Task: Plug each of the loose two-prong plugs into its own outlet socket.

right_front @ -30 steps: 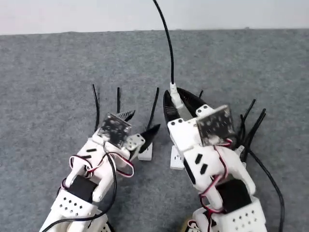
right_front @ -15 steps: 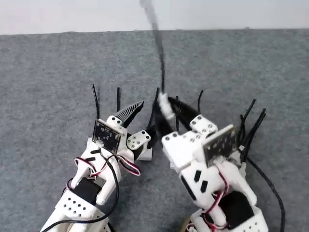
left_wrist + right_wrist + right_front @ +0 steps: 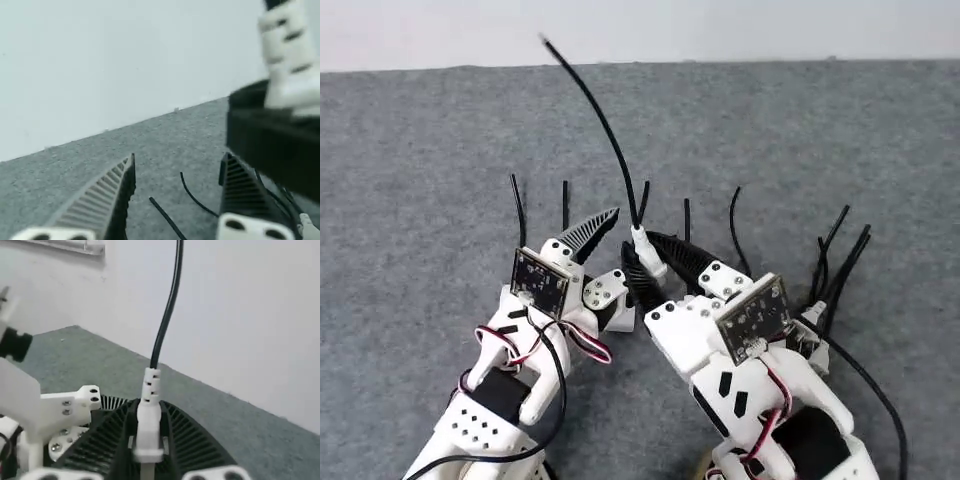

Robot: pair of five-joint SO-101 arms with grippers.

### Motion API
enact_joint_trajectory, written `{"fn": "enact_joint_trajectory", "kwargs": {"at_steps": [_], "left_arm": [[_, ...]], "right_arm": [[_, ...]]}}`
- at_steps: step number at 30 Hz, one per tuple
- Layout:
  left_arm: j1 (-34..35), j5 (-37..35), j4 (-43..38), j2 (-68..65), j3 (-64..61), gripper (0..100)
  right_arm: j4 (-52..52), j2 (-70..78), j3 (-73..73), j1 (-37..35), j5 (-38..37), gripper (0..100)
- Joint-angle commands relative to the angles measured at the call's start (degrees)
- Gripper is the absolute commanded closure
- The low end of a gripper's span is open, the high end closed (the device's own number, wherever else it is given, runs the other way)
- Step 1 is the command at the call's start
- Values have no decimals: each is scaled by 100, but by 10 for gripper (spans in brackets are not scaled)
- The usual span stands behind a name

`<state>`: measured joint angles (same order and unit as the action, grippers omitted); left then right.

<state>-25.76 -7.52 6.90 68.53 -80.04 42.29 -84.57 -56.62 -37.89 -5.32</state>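
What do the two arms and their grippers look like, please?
Both arms are white plastic with black motor blocks, looped red, white and black wires, and a dark circuit board at each wrist. The left gripper and right gripper have black, ribbed, tapering fingers on white mounts.

Robotics lab test setup — desk (image 3: 410, 150) covered in grey felt mat, bare white wall (image 3: 770, 25) behind, exposed servo wiring (image 3: 588, 350) on white printed arms (image 3: 500, 400).
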Motion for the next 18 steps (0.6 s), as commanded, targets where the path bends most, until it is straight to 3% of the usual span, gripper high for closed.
{"fn": "enact_joint_trajectory", "kwargs": {"at_steps": [1,9,18], "left_arm": [[-114,-44,-88,97,92,731],[-352,-44,1073,105,655,731],[-299,-9,1055,105,699,731]], "right_arm": [[136,-75,70,259,-79,991],[84,-75,-105,620,-35,991],[145,-75,-149,637,-35,990]]}}
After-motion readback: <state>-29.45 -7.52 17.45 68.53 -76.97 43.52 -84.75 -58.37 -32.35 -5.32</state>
